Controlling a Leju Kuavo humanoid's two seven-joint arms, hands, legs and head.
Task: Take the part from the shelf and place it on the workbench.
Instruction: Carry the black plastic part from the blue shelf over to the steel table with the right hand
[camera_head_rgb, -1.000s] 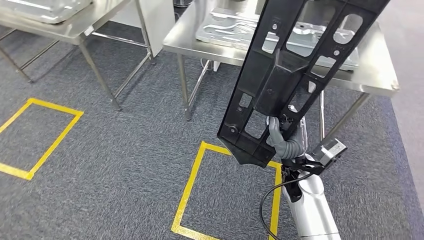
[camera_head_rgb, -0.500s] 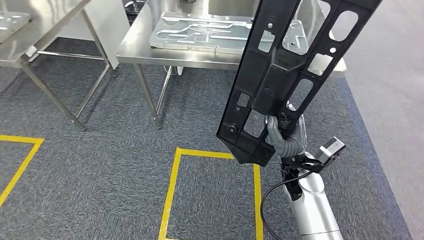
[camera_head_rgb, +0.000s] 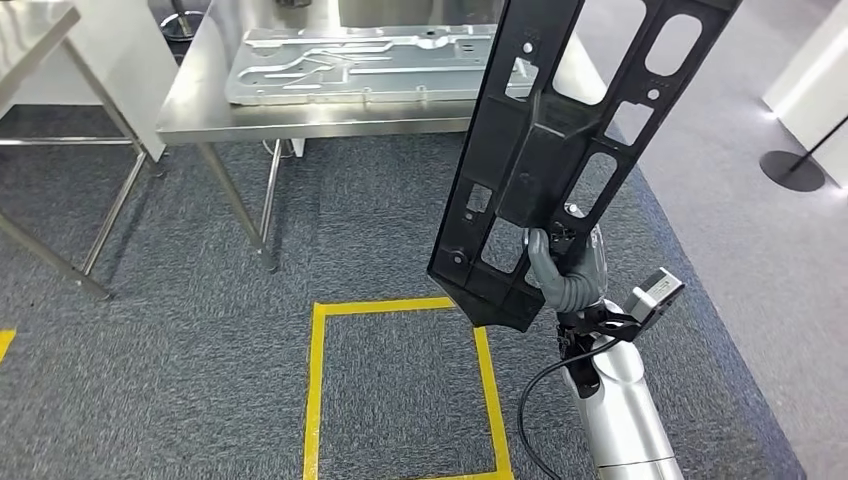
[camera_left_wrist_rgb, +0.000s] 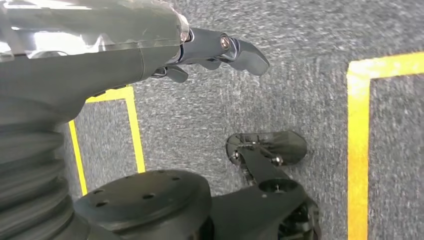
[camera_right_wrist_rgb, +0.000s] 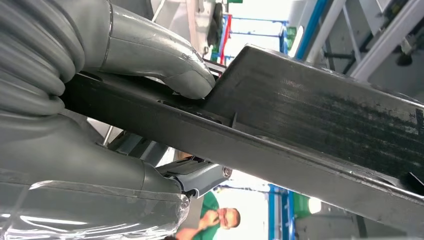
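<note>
Part (camera_head_rgb: 560, 150) held upright by right hand (camera_head_rgb: 566, 275), fingers (camera_right_wrist_rgb: 187, 80) clamped.

**Black part held upright, short of the surface**

The part (camera_head_rgb: 560, 150) was a long, flat black plastic panel, pierced with rectangular and oval cut-outs and a few small round holes. It stood nearly upright, leaning a touch to the right, its lower end pinched in the right robot hand (camera_head_rgb: 565, 270). Its upper half overlapped the right end of the steel surface (camera_head_rgb: 300, 115) beyond, while its lower end hung above the carpet.
</note>
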